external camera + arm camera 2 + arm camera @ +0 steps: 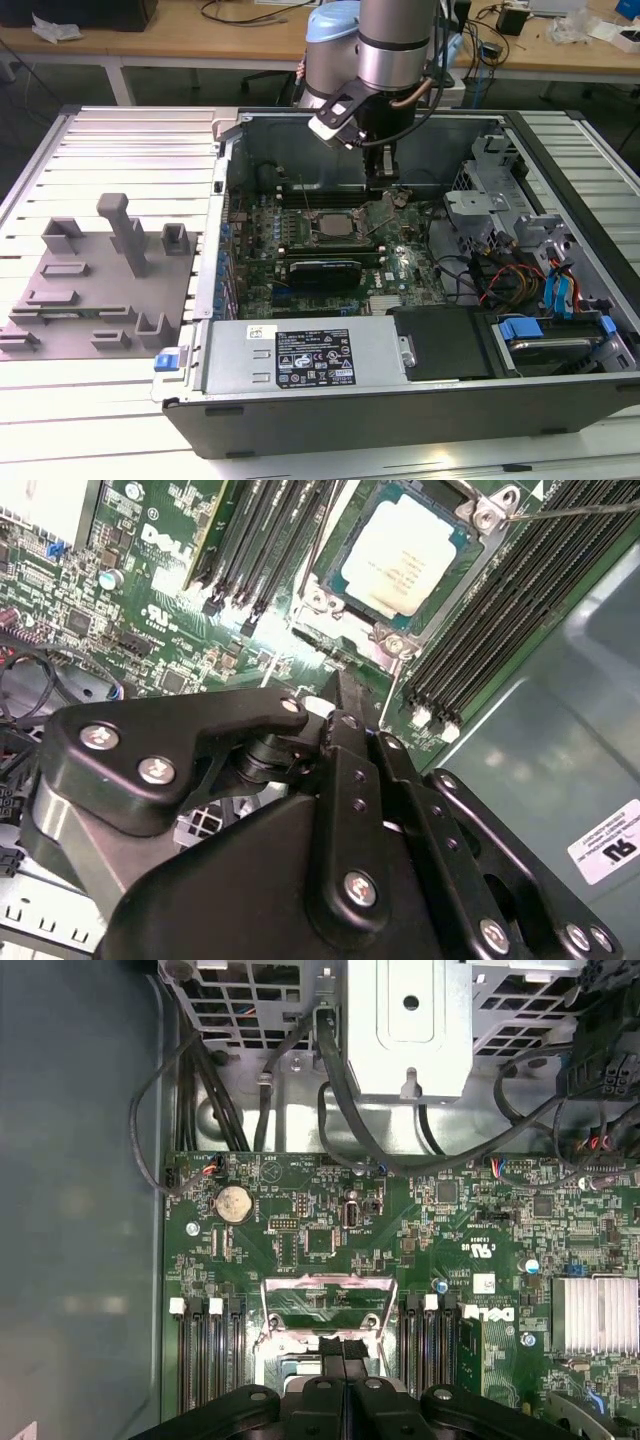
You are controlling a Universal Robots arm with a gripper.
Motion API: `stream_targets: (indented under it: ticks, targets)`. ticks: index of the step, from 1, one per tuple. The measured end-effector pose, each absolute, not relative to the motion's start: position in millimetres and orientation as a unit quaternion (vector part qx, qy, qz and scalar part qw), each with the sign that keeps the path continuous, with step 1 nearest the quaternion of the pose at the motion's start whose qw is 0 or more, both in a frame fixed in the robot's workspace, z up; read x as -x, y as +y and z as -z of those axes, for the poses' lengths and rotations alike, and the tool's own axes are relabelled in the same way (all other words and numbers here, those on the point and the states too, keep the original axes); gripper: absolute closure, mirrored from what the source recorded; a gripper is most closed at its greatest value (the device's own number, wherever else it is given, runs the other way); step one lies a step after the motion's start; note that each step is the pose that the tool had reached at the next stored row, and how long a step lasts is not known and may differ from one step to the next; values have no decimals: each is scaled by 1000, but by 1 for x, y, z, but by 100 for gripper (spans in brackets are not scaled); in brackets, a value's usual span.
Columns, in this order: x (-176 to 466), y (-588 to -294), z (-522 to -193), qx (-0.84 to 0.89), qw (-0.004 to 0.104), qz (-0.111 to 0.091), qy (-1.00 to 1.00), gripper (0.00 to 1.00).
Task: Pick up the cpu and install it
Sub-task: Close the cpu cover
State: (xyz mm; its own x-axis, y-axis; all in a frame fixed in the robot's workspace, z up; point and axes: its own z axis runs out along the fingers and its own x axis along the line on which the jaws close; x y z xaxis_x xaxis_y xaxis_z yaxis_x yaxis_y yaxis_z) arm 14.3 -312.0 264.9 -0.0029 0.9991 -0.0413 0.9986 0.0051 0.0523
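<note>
Cpu is seated in socket just to exterior view's left of gripper, fingers pressed together, empty.

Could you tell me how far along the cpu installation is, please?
Done: the cpu already lies in its socket. In hand: the claw, shut and off the chip, hangs close to the raised retention frame. Left: the frame is not yet closed over the cpu.

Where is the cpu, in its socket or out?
In: the cpu lies flat inside the socket frame in the second wrist view.
</note>
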Motion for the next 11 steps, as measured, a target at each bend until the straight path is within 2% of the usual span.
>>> stream_targets:
  ticks: [11]
  targets:
    - [-24, -312, -265, -705, 33, -4, 708, 89]
